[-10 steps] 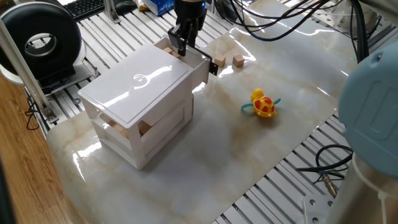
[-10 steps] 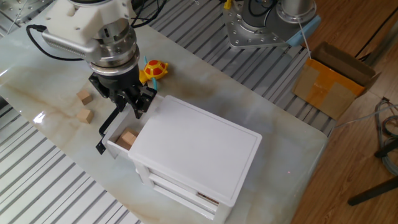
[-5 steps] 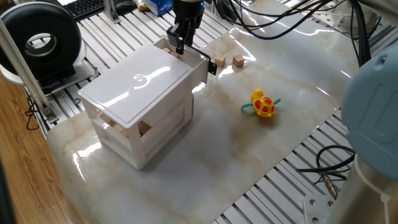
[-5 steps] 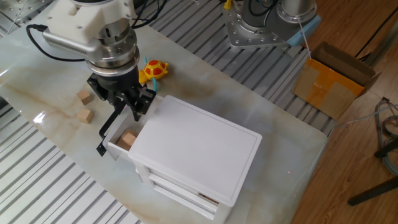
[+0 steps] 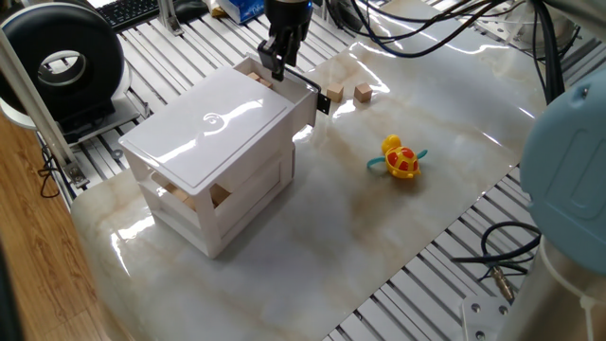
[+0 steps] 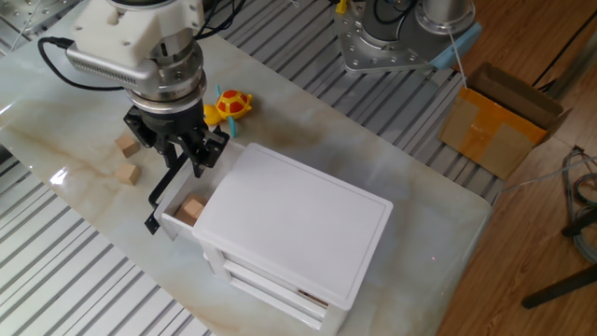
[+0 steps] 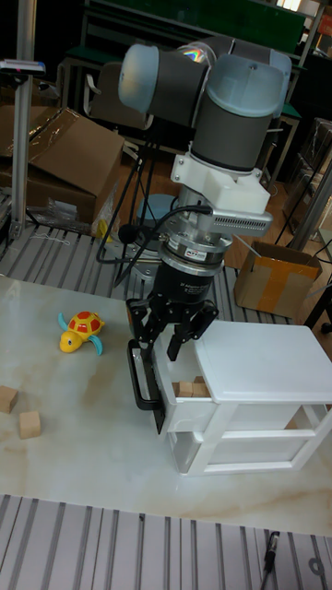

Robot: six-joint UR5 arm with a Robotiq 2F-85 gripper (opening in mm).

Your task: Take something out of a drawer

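Note:
The drawer [image 5: 303,96], top tier of the white two-tier box [image 5: 213,128], stands pulled out with its black bar handle facing the far side. A wooden block [image 6: 193,208] lies inside the drawer [image 6: 169,216]. My gripper [image 6: 185,162] hangs just above the open drawer, fingers pointing down and apart. I see nothing between them. In the tall fixed view the gripper [image 7: 173,348] is above the drawer's front part, and wooden blocks [image 7: 192,388] lie nearer the camera.
A yellow toy turtle [image 5: 401,158] lies on the marble table to the box's right. Two loose wooden cubes [image 5: 363,92] [image 5: 337,93] sit beyond the drawer front. The box's lower tier holds more wooden blocks [image 5: 219,195]. Cables and a cardboard box [image 6: 499,126] are off the table.
The gripper has shifted slightly toward the drawer's front. The drawer and the block have not moved.

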